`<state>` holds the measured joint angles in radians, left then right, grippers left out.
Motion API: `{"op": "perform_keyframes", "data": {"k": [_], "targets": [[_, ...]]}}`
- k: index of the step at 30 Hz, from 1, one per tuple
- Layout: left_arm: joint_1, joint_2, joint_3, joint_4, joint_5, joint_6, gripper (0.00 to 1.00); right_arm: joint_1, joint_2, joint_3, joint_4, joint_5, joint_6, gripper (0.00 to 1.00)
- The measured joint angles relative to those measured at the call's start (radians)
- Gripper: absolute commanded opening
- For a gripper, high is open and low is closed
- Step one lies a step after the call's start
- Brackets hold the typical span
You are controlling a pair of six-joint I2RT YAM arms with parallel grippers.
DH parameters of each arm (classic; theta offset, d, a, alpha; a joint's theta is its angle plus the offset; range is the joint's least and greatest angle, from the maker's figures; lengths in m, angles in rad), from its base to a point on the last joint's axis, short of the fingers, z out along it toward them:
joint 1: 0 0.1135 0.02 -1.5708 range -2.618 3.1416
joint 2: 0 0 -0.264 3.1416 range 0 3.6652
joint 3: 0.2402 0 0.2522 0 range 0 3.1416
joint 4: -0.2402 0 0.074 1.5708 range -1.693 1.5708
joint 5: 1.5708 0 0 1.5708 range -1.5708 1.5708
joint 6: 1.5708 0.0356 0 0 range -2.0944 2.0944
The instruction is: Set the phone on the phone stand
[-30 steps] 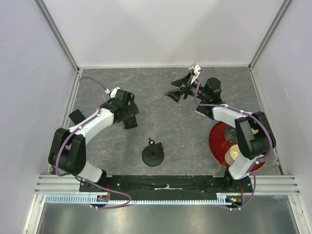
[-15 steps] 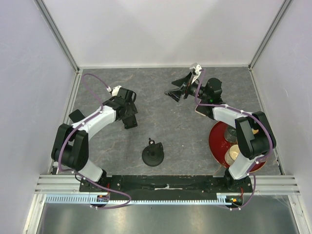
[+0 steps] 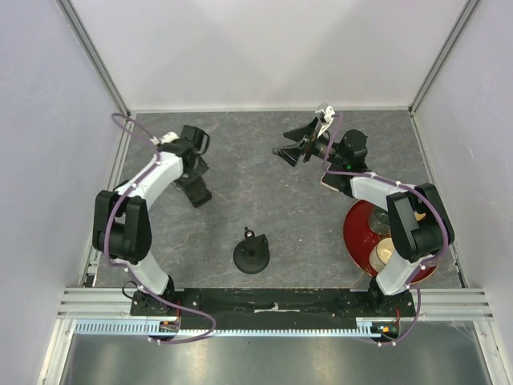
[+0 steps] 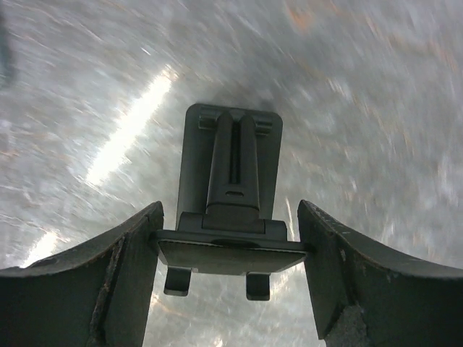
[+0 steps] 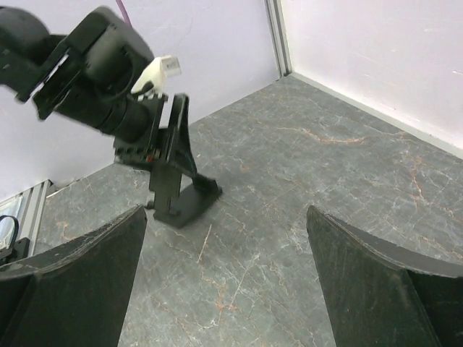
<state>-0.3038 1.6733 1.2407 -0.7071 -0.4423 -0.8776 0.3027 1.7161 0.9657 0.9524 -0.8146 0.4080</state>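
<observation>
Left gripper clamped on the stand, phone tucked under the right arm

From where I stood, the left gripper (image 4: 228,244) was out over the far left part of the grey stone-patterned table (image 3: 264,200). Its two fingers (image 4: 126,275) pressed against the side edges of the phone stand (image 4: 231,166). The stand's black support plate spanned the whole gap between them, touching both. The right wrist view showed the stand's foot resting on the table, with the plate rising at a tilt up to the left gripper.

The right gripper (image 5: 226,213) hung over the far middle of the table, pointing left towards the stand and well apart from it. Its fingers were spread wide with only bare tabletop between them.

The phone (image 3: 325,183) showed only as a pale pinkish corner on the table, peeking out from under the right arm to the right of centre. The rest was hidden, so I could not tell which way up it lay. It was well apart from the stand and in neither gripper.

A black round object (image 3: 251,257) with a small knob sat near the middle of the near edge. A red plate (image 3: 353,233) lay at the near right, partly under the right arm, with a tan round vessel (image 3: 385,251) on it
</observation>
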Motion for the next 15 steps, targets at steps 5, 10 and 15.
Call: {"op": "perform_keyframes", "data": {"k": [5, 10, 15], "targets": [[0.205, 0.069, 0.106, -0.08, 0.008, -0.054, 0.02, -0.005, 0.0, -0.01, 0.012, 0.0, 0.01, 0.98], [0.364, 0.171, 0.27, -0.147, 0.0, -0.085, 0.02, -0.013, 0.0, -0.011, 0.037, 0.0, 0.026, 0.98], [0.425, 0.283, 0.462, -0.214, -0.025, -0.146, 0.02, -0.016, 0.006, -0.013, 0.059, 0.0, 0.042, 0.98]]}}
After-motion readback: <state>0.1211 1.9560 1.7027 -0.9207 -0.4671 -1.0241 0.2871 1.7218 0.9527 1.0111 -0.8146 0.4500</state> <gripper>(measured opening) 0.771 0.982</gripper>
